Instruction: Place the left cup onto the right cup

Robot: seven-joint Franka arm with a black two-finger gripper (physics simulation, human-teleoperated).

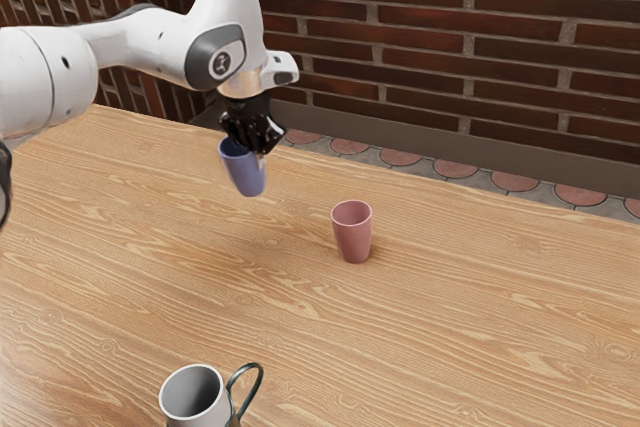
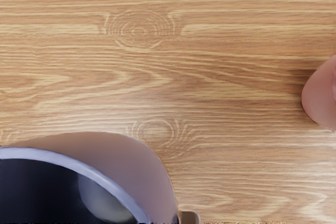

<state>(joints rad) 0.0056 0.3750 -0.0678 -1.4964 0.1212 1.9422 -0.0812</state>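
One periwinkle cup (image 1: 245, 173) tilted aloft | tool (image 1: 256, 146) gripping its rim | pink cup (image 1: 352, 230) upright

Light: bright, even and diffuse, with no single source that I can pick out. The table (image 1: 450, 347) wood has pale patches of glare. The pink cup (image 1: 351, 230) throws only a faint, soft shadow at its base. In the wrist view a dim patch darkens the grain beside it. The brick wall (image 1: 450, 37) goes dimmer toward the exterior view's left. A soft highlight sits on top of my arm (image 1: 150, 42). The blue cup (image 2: 131, 166), close under the wrist camera, looks blurred, and its inside is nearly black.
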